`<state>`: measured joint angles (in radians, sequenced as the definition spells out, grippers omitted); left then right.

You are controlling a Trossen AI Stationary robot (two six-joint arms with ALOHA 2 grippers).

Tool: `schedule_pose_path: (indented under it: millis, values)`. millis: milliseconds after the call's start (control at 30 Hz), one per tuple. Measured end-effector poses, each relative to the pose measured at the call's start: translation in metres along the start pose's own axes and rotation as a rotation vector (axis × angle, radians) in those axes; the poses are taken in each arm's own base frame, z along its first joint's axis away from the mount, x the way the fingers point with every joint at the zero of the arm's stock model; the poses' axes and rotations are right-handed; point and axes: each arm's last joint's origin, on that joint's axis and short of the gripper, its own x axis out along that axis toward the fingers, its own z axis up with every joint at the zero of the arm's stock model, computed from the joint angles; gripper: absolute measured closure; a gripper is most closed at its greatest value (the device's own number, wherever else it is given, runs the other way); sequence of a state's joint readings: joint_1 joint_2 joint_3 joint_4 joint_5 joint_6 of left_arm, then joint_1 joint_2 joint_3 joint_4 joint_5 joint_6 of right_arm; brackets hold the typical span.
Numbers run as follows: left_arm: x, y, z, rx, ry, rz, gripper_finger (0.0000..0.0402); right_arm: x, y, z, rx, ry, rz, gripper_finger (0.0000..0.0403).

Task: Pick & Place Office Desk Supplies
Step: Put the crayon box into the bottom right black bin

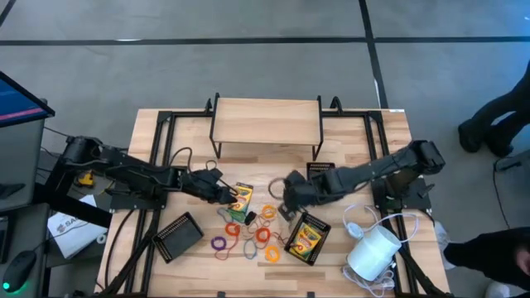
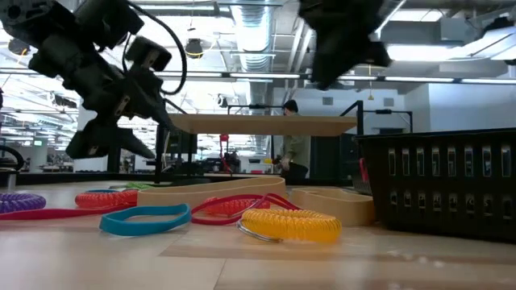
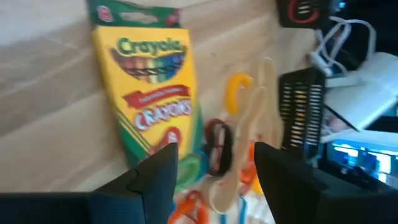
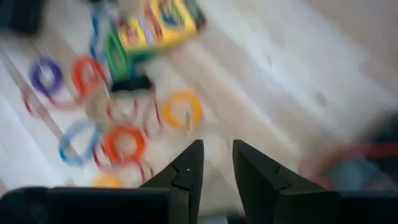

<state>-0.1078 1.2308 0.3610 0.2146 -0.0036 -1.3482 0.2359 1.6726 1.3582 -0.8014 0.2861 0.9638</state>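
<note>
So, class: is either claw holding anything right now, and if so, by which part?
Nothing is held. The left claw is open above the crayon box; the right claw has only a narrow empty gap.

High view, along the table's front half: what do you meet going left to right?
Empty black mesh tray → purple loop → left crayon box → right crayon box in its tray → white cylinder.

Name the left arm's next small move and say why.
Probably lower the left tool toward the crayon box and close on its near end. Its fingers stand apart with nothing between them, and the box lies flat on the table just ahead of them. The right tool hangs over the coloured loops, holding nothing visible.
</note>
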Motion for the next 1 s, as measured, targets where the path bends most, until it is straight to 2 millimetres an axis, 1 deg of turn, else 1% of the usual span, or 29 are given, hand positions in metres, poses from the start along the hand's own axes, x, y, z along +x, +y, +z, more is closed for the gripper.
schedule_pose_path:
  millis: [167,300,500,700,900,1000]
  values:
    - [0.006,0.008,-0.001,0.000,0.006,0.064,0.0188,0.007,-0.006,0.029,0.028,-0.063,0.093,0.0319]
    - [0.009,0.014,-0.002,0.004,-0.002,0.126,0.0184,0.009,-0.011,0.039,0.054,-0.074,0.122,0.0319]
    - [0.009,0.019,-0.002,0.040,-0.026,0.185,0.0178,0.009,-0.011,0.040,0.048,-0.075,0.125,0.0319]
    - [0.009,0.020,-0.001,0.100,-0.051,0.198,0.0178,0.009,-0.010,0.041,0.046,-0.085,0.136,0.0319]
    - [0.016,0.024,-0.003,0.105,-0.040,0.223,0.0179,0.009,-0.009,0.041,0.046,-0.087,0.139,0.0319]
    - [0.022,0.024,-0.003,0.104,-0.043,0.198,0.0178,0.009,-0.009,0.041,0.047,-0.089,0.142,0.0319]
